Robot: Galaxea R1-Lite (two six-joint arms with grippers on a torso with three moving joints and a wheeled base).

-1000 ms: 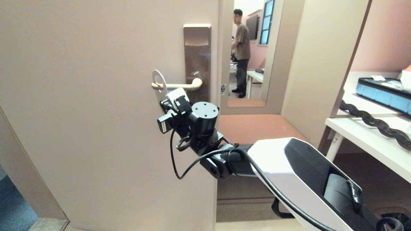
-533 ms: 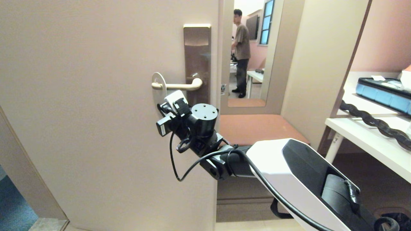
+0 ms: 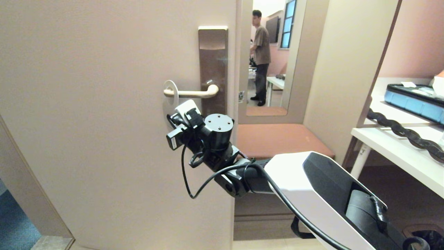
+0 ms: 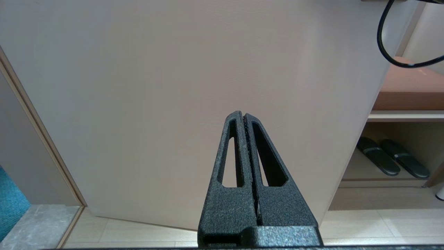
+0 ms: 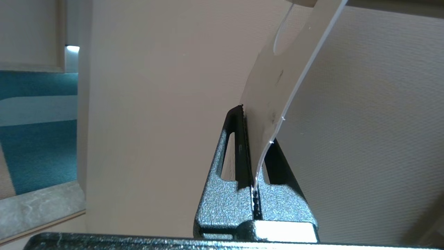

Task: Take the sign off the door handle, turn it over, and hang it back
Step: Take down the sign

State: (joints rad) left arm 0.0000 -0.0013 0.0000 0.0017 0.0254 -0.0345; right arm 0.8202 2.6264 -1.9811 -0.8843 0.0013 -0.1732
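The white sign point(image 3: 171, 82) hangs against the door with its oval hole round the free end of the beige door handle point(image 3: 194, 92), which juts from a brown lock plate point(image 3: 213, 62). My right gripper point(image 3: 177, 113) is just below the handle, shut on the sign's lower end. In the right wrist view the sign point(image 5: 277, 86) rises bent from between the fingers of the right gripper point(image 5: 249, 119). My left gripper point(image 4: 244, 116) is shut on nothing, parked low and facing the lower part of the door.
The beige door point(image 3: 104, 121) fills the left. In the mirror right of the door a person point(image 3: 261, 52) stands reflected. A brown bench point(image 3: 274, 135) sits right of the door, with slippers point(image 4: 392, 161) under it. A white shelf point(image 3: 399, 146) with a blue case point(image 3: 412, 100) is at far right.
My right gripper has sunk a little with the sign. The sign's ring has come down over the handle's end and turned flatter to the door.
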